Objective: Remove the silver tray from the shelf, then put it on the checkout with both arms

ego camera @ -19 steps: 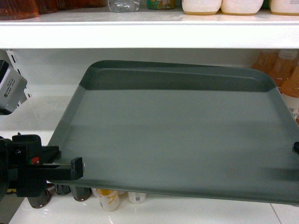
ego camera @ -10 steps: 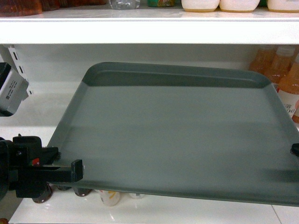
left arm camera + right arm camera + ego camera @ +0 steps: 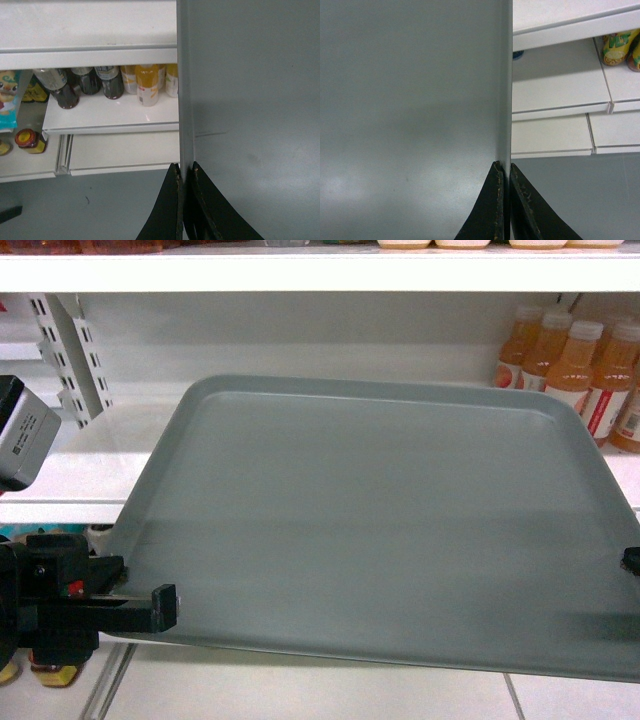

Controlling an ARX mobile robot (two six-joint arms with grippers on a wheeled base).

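Note:
The silver tray (image 3: 380, 530) is a large grey-green rectangle held level in the air in front of the shelf (image 3: 70, 468). My left gripper (image 3: 160, 605) is shut on its left rim near the front corner. The left wrist view shows the rim (image 3: 185, 100) pinched between the jaws of the left gripper (image 3: 185, 172). Only a black tip of my right gripper (image 3: 632, 560) shows at the tray's right edge. In the right wrist view the right gripper (image 3: 504, 171) is shut on the tray's right rim (image 3: 507, 75). The checkout is out of view.
Orange drink bottles (image 3: 570, 360) stand at the back right of the shelf, and perforated uprights (image 3: 70, 350) rise at the left. Dark and yellow bottles (image 3: 105, 82) fill a lower shelf board under the tray's left side. Grey floor (image 3: 100, 200) lies below.
The tray has drawn back from the shelf: its far rim is out from under the upper board. The upper board has risen in the view and more orange bottles show. Both grips are unchanged.

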